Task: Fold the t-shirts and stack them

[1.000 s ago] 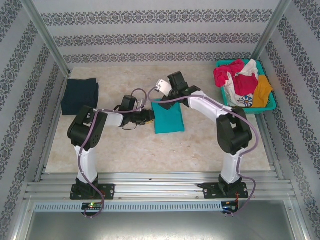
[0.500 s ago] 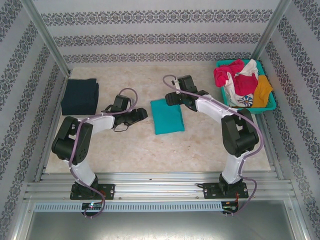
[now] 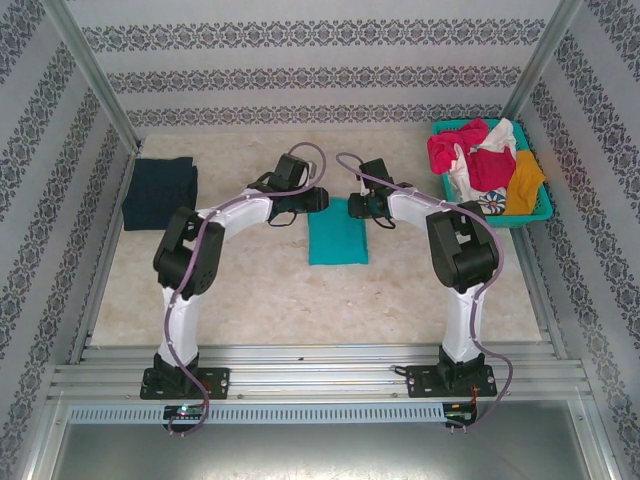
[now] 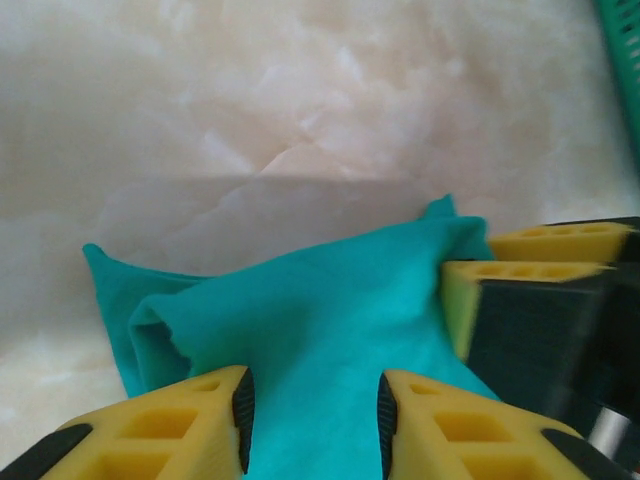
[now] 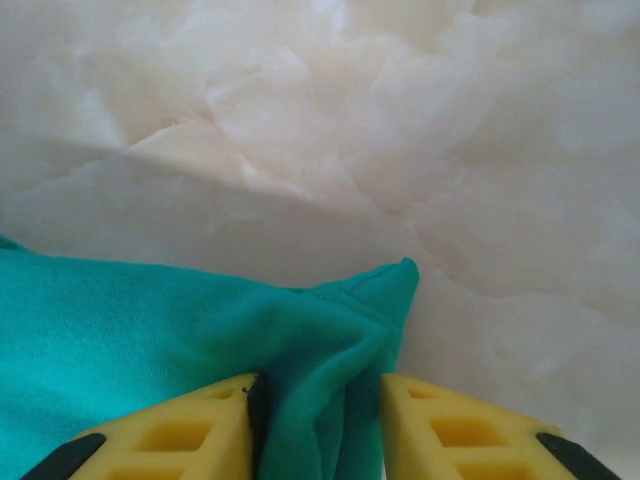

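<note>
Pale marble-look counter boxed in by patterned walls. I'm seeing plenty of bare room on the near half, plus a gap between the teal t-shirt and the folded navy t-shirt that's sitting against the left edge. The teal one is lying mid-counter. The left gripper and right gripper are both working its far edge, jaws part open in the wrist views. From above, the arms are hiding that edge. The basket is hugging the far right corner, holding a magenta shirt, white shirt and orange shirt. The white one's print is looking too small to read.
</note>
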Robot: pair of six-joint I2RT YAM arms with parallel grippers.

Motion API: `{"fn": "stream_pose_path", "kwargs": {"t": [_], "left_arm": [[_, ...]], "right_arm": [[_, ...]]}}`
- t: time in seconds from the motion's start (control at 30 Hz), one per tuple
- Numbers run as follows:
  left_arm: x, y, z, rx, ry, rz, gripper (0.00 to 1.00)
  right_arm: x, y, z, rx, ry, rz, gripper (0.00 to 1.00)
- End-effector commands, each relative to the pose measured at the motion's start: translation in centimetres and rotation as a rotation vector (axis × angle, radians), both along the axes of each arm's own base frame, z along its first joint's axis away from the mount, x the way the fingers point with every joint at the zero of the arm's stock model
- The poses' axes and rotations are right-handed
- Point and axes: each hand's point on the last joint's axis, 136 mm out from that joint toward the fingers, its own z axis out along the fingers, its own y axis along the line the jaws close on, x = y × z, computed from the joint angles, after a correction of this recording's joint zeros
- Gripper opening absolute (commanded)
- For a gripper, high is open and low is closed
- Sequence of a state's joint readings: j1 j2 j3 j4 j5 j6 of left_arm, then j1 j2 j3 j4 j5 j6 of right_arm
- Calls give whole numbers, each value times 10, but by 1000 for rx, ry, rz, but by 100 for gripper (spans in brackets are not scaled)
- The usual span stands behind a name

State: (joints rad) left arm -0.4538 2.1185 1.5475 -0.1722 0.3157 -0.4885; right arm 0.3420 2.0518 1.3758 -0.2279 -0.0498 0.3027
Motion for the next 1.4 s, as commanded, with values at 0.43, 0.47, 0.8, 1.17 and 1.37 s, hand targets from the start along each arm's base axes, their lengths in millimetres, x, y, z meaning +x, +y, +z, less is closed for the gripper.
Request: {"fn": "stream_pose_path", "kwargs": {"t": [0.43,0.47,0.8,1.17,1.37], "left_arm": [[-10,-1,-45,41,125,-9,56],[-9,0,-35,33,101,-7,59],[-37,35,53,35,-92,40,100],[-105,120,33,28,-3,181,100],[-118,148,31,0,16,224,100]], "right_arm": [[-17,-11,-32,200,220,-169,22],[-17,-10,-30,213,218,-175,22],[-9,-4,27,301,60,-183,47],[-72,-9,18,285,52,-217,73],[-80,16,4,297,89,-183,47]]}}
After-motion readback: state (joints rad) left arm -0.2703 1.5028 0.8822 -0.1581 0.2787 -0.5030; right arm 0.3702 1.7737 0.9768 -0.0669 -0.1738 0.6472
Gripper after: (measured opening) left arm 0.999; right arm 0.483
